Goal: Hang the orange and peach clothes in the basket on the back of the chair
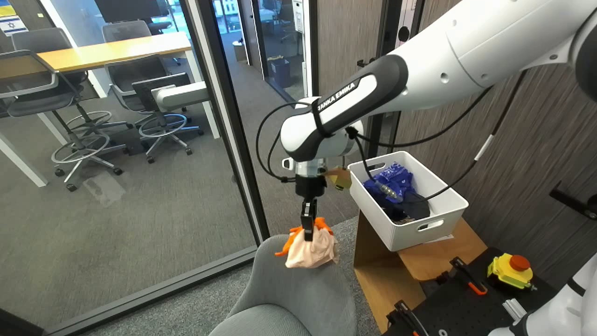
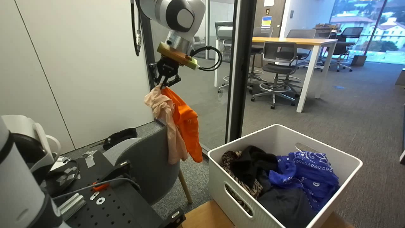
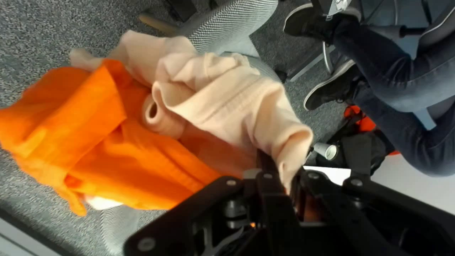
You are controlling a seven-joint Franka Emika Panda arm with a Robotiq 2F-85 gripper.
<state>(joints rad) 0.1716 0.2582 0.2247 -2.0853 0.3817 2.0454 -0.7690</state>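
Orange cloth (image 2: 189,122) and peach cloth (image 2: 161,103) hung side by side from the tool (image 2: 162,85), whose fingers (image 1: 308,226) we observed clenched on the gathered upper ends of both. In the wrist view, folds of the peach cloth ran between the black fingertips, and the orange cloth spread broadly next to it. In both exterior views we found the tool above the top edge of the back of a grey chair (image 2: 152,158), with its fingers pointing downward. In an exterior view, the peach cloth overlapped the edge of that back and the orange cloth dangled just beside it; whether either touched the chair, we could not tell. Near the chair, a white basket (image 1: 373,212) stood upright on a wooden desk (image 1: 431,263). We noted inside it a blue bandana (image 2: 313,177) with white print, a black cloth (image 2: 253,166) and a striped brown cloth (image 2: 228,158), heaped together. Next to the desk lay a black perforated board (image 1: 459,308), which carried a yellow box (image 1: 504,271) topped by a red button (image 1: 519,262). At its upper right, the wrist view also gave us a person's legs (image 3: 398,73) in dark denim.
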